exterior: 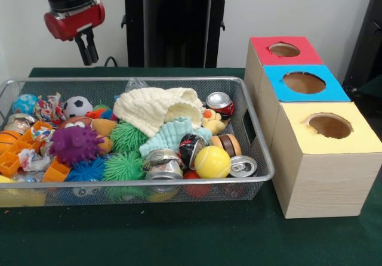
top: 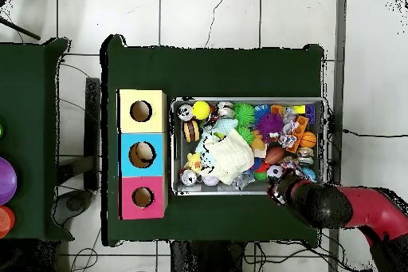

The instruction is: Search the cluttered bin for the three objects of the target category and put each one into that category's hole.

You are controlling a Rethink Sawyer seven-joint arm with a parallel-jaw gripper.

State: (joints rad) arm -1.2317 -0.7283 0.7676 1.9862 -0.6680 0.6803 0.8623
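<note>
We're barely started: our gripper (exterior: 89, 56) hangs empty, fingers pressed nearly together, above the wire bin's (exterior: 258, 136) 10 o'clock corner. Crushed cans (exterior: 161, 162), balls and toys all sit in the bin; something already shows inside the blue box's hole (top: 142, 155).

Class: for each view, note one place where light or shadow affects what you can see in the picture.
Front view: the cans glint, and the yellow box has a shaded side. Overhead view: light is even, and it reaches into the box holes.
</note>
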